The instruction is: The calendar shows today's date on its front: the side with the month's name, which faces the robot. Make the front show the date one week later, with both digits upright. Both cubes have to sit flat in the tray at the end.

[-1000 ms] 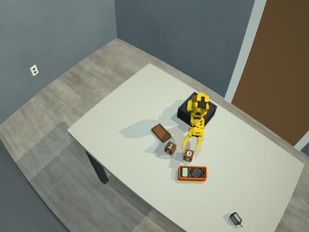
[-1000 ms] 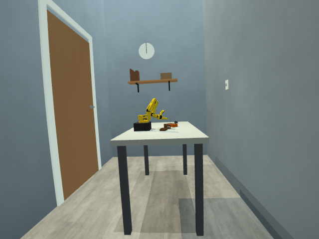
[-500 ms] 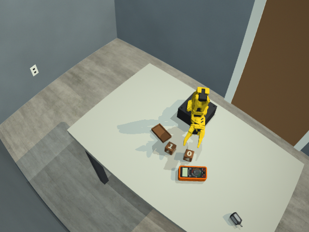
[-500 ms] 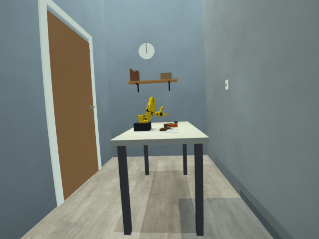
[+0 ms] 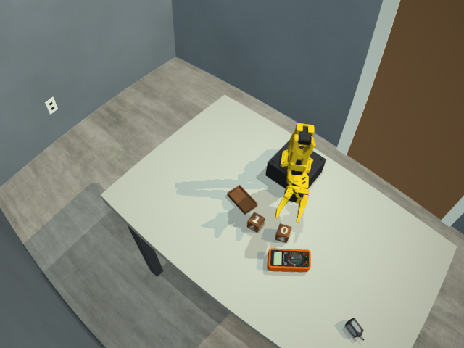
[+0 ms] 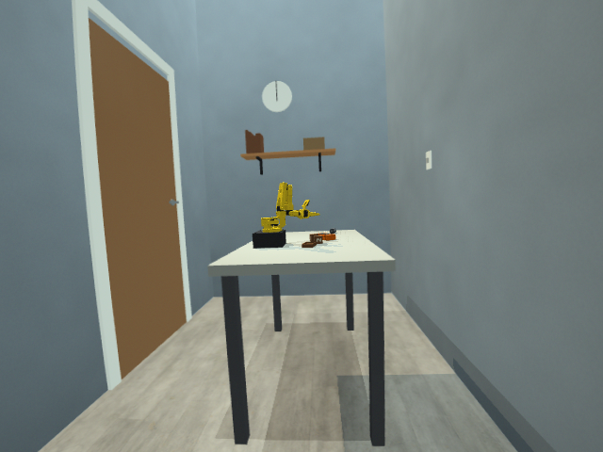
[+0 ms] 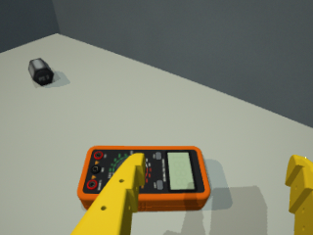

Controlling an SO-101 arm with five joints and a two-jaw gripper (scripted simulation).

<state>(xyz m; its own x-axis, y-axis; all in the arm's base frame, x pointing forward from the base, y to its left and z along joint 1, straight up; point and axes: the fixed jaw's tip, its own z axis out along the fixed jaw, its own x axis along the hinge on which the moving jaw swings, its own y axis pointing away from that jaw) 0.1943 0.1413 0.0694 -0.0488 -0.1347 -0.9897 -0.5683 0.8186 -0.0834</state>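
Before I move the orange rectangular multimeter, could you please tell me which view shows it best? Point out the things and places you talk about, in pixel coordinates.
Wrist: the orange rectangular multimeter (image 5: 288, 259) (image 6: 329, 236) (image 7: 181, 170) appears largest, though a finger covers its dial. Top shows it whole; exterior, only a sliver.
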